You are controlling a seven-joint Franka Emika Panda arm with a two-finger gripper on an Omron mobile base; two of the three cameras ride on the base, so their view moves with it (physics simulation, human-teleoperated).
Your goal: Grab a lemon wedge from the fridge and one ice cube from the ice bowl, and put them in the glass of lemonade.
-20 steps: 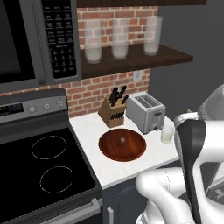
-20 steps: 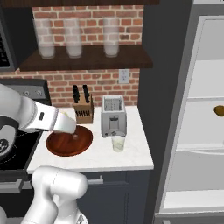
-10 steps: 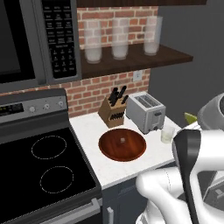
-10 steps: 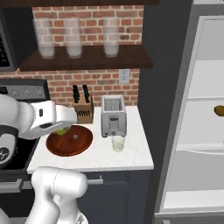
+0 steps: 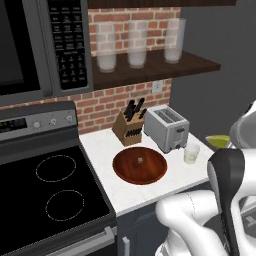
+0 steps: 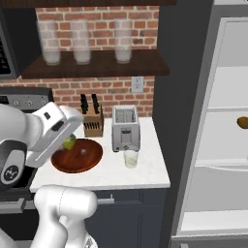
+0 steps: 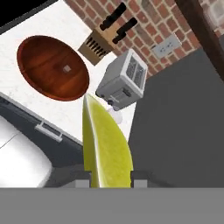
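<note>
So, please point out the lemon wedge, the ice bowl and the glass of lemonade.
lemon wedge [image 7: 106,151], hand view, its yellow-green flat side.
ice bowl [image 5: 139,165], left base view, its inner wooden floor.
glass of lemonade [image 6: 130,159], right base view, its side wall.

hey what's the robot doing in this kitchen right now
The white robot arm's gripper is shut on a yellow-green lemon wedge, carrying it above the white counter. Below sit the short clear glass of lemonade, in front of a silver toaster, and the round reddish-brown wooden bowl with one ice cube. The fridge stands open. Nothing is in the glass yet.
</note>
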